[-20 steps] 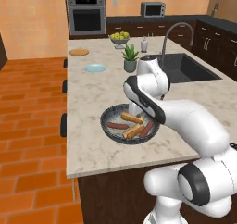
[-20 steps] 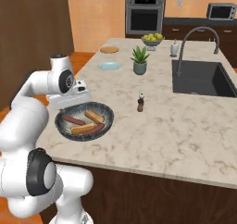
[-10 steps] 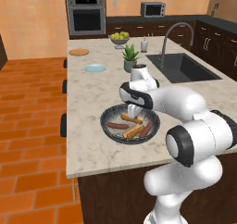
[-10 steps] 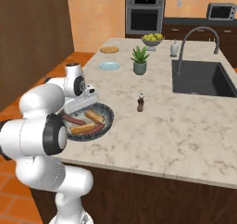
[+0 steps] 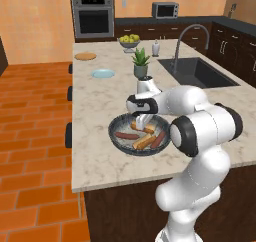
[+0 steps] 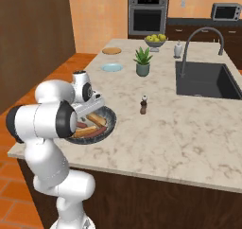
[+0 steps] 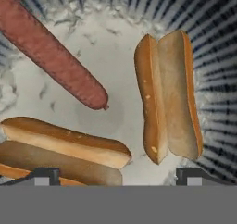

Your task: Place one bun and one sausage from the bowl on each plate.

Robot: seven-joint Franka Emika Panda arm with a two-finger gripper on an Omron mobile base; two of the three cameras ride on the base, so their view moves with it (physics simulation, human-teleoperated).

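Note:
The wide dark grey bowl (image 5: 121, 147) sits near the counter's front edge, holding two buns and sausages. My gripper (image 5: 141, 120) hangs low over the bowl's middle, open, fingers pointing down. In the hand view the gripper (image 7: 119, 177) stands open just above the pale lining, with one split bun (image 7: 169, 96) upright at the right. A second bun (image 7: 60, 149) lies across the lower left by the left fingertip (image 7: 44, 176), and a red-brown sausage (image 7: 51, 56) lies at the upper left. The tan wooden plate (image 5: 85, 56) and the pale blue plate (image 5: 103, 73) lie bare at the far left.
A potted plant (image 5: 141, 63) stands behind the bowl, and a footed bowl of yellow-green fruit (image 5: 129, 40) at the back. The sink (image 5: 195, 71) with its faucet (image 5: 187, 36) is to the right. A pepper mill (image 6: 143, 105) stands mid-counter.
The arm has folded forward and the hand has come down from above the bowl to just over its contents. Bowl and plates have not moved.

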